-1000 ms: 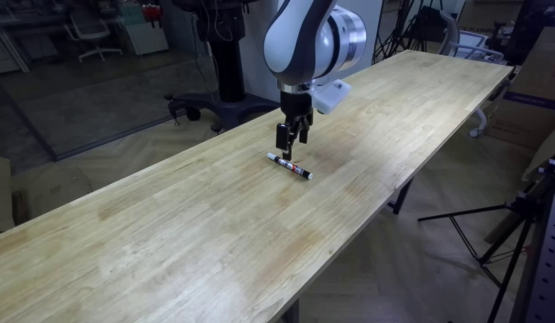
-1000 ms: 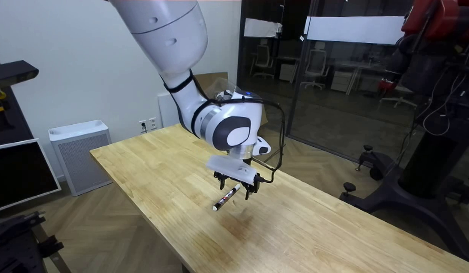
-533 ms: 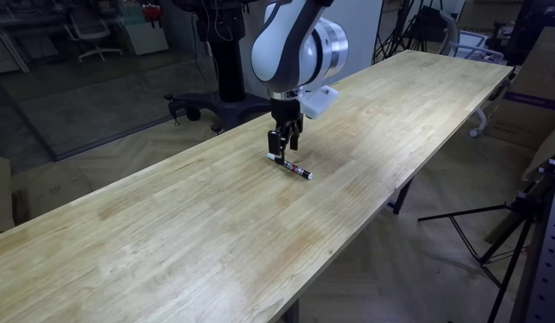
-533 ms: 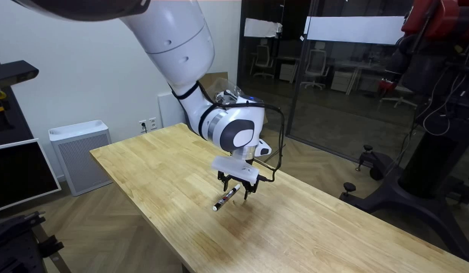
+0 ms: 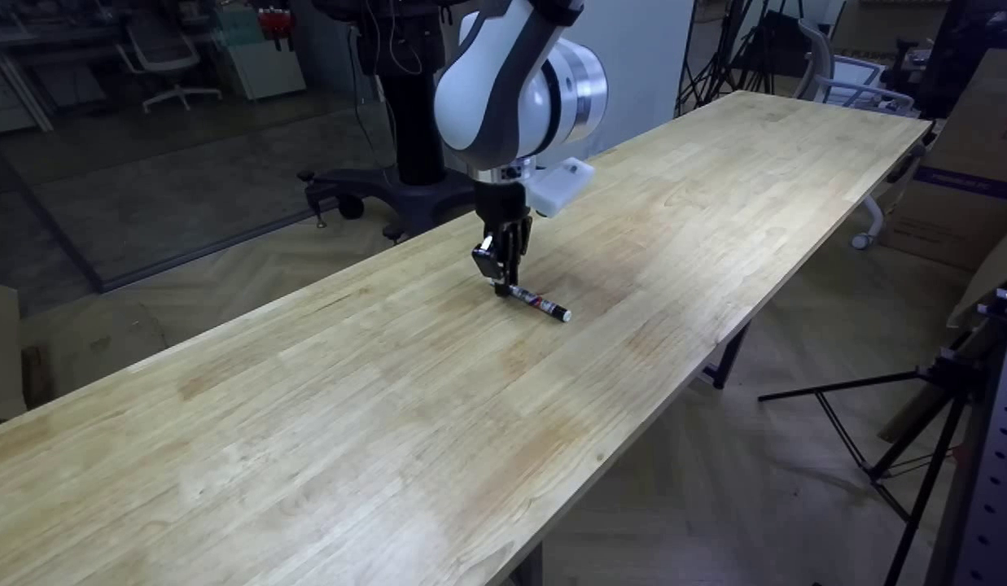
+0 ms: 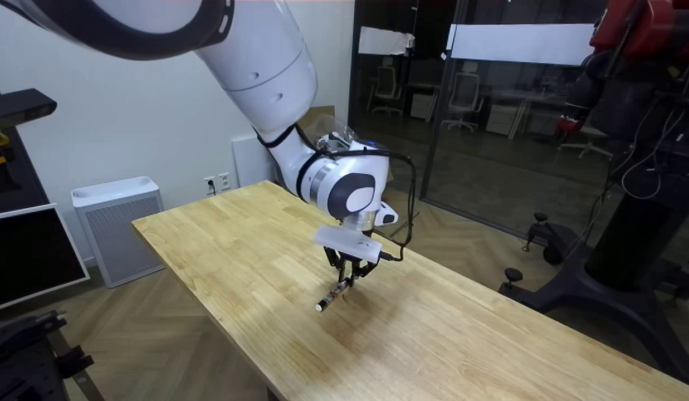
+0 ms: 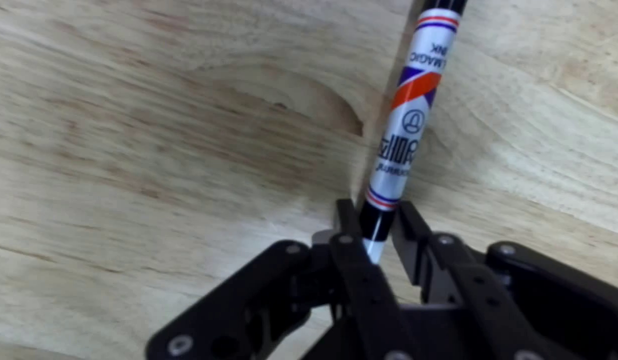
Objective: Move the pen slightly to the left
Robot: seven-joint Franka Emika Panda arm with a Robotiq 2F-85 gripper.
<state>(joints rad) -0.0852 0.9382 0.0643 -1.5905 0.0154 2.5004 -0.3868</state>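
The pen (image 7: 408, 110), a marker with a white label, orange and purple stripes, black sections and white ends, lies between the fingers of my gripper (image 7: 376, 215). Its black section by the white end is pinched, one fingertip (image 7: 346, 216) on each side. In both exterior views the pen (image 5: 540, 303) slants from the fingertips toward the near edge, its free end on or just above the wooden table (image 5: 324, 391); I cannot tell which. The gripper (image 6: 347, 281) points down, low over the tabletop. Part of the held end is hidden by the fingers.
A small brown knot mark (image 7: 356, 120) is on the wood beside the pen. A dark wheeled stand (image 6: 617, 267) is on the floor past the table's long edge. An air purifier (image 6: 121, 228) stands by the wall, and a tripod (image 5: 902, 439) on the opposite side.
My gripper has come down over the pen, moving left in the exterior view facing the arm, and its open jaws have closed on the pen. The pen has turned and shifted very slightly.
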